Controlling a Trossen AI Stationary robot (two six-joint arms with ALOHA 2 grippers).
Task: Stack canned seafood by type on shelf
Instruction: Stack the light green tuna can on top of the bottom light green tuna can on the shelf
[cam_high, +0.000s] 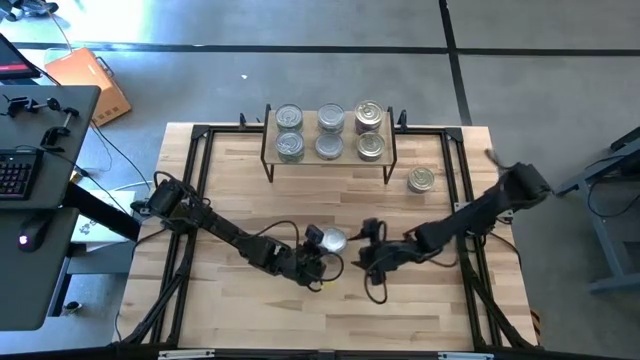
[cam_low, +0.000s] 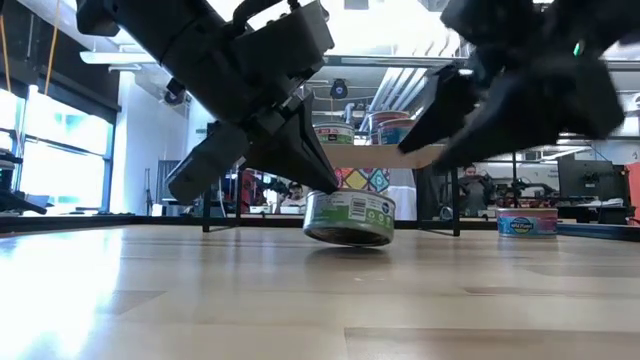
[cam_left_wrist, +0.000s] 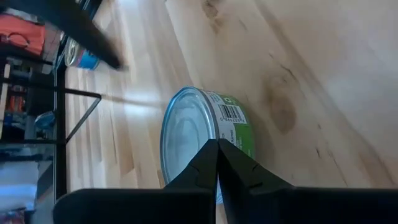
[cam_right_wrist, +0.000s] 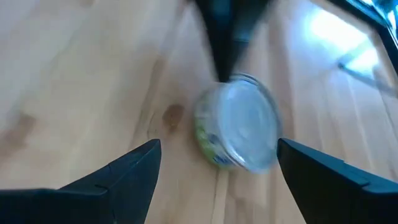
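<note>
We see the left end effector pressed fully together, its fingertips touching the near edge of a green-labelled tin that is held slightly tilted above the desk; it pinches the tin's rim. The left arm reaches in low from the desk's left edge, stretched diagonally toward the middle, the wrist angled down so the fingers slope to the tin.

The right end effector stands spread wide, its two fingers apart with the tin ahead of them and between their lines, not touching either. The right arm comes from the desk's right edge, also low and diagonal, its wrist facing the left one across the tin.

The tin is held near the desk's centre, just beside both end effectors. Further back stands the shelf, carrying tins in two rows of three. One more tin rests on the desk just right of the shelf
</note>
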